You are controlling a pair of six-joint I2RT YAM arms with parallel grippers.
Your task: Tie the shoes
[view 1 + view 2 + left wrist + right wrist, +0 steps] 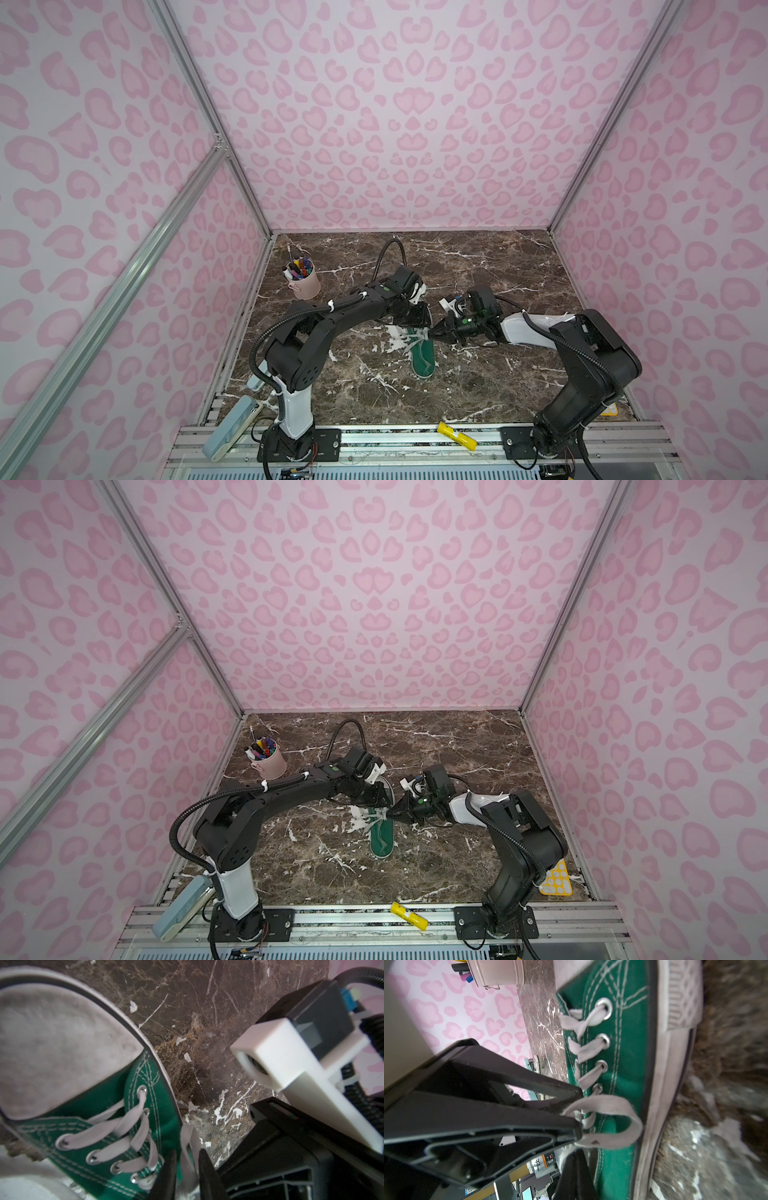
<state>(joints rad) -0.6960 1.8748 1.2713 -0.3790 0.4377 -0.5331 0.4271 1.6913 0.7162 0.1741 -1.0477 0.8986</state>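
Note:
The shoes show as one green sneaker [424, 361] [382, 842] on the marble table, toe cap pointing away from the arms' bases. My left gripper [420, 326] [380, 806] hangs over the laced part. In the left wrist view its dark fingers [166, 1178] press on an off-white lace [188, 1155] that stands up between them beside the eyelets. My right gripper [431, 332] [390, 811] comes in from the right, shut, its tip at the point where the lace strands meet. In the right wrist view a lace loop [623, 1105] hangs against the shoe's green side [629, 1064].
A pink cup of pens [305, 284] [270, 764] stands at the back left. On the front rail lie a yellow object [457, 435] and a pale blue device [232, 428]. A yellow perforated piece [557, 879] lies by the right arm's base. Patterned walls enclose the table.

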